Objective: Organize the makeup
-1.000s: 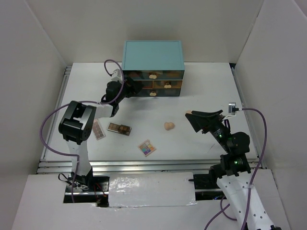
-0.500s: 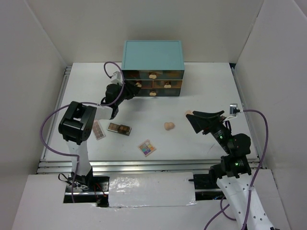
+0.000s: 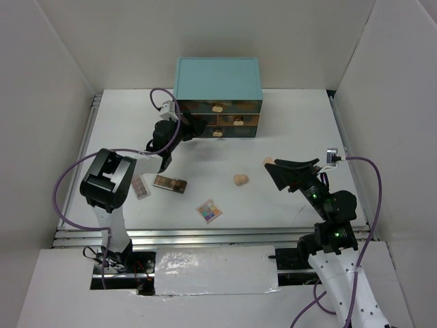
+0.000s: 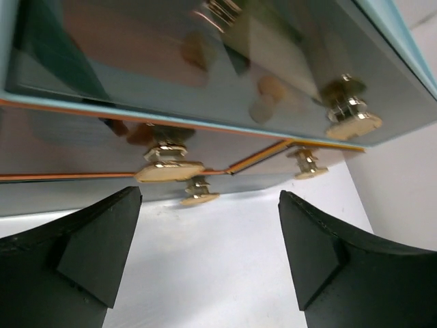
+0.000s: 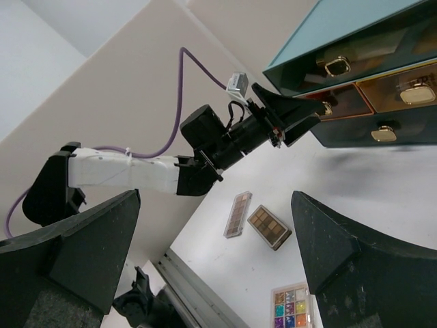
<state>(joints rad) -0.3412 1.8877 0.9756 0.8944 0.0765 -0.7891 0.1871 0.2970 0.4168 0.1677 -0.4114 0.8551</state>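
Black fingers [image 4: 89,246] of the left claw [image 4: 208,198] stand wide apart and grip nothing, just before a gold knob [image 4: 168,171] on the teal chest [image 3: 217,78]. I judge it lines up to pull a drawer, so the makeup gets a place. The right claw [image 3: 290,165] hangs open and empty, well apart. On the table [image 3: 287,123] lie a brown palette [image 3: 169,182], a pink palette [image 3: 140,186], a square palette [image 3: 209,211] and a peach sponge [image 3: 240,180]; only the shut drawers stand in the way.

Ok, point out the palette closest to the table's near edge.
The square multicolour palette; the brown palette and the slim palette lie farther back.
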